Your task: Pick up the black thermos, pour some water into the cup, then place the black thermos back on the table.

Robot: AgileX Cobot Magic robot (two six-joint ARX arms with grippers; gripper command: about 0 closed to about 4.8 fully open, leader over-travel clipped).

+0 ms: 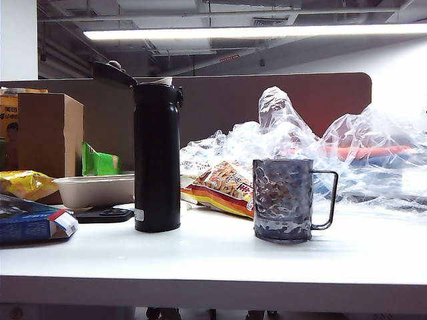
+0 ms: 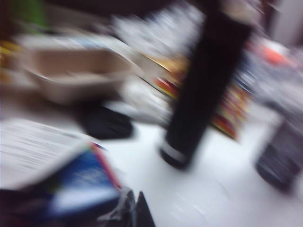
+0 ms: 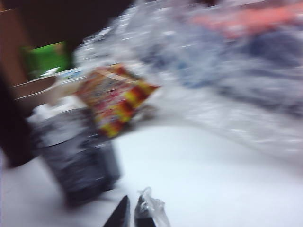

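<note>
The black thermos stands upright on the white table, left of centre, with its flip lid hinged open. The grey dimpled cup stands to its right, handle pointing right. Neither arm shows in the exterior view. In the blurred left wrist view the thermos and cup lie well ahead of my left gripper, whose tips are together and hold nothing. My right gripper is shut and empty a short way from the cup, and the thermos is a dark shape at the edge.
A beige tray-bowl, a flat black item and a blue box lie left of the thermos. A cardboard box stands behind them. A snack bag and crinkled plastic wrap lie behind the cup.
</note>
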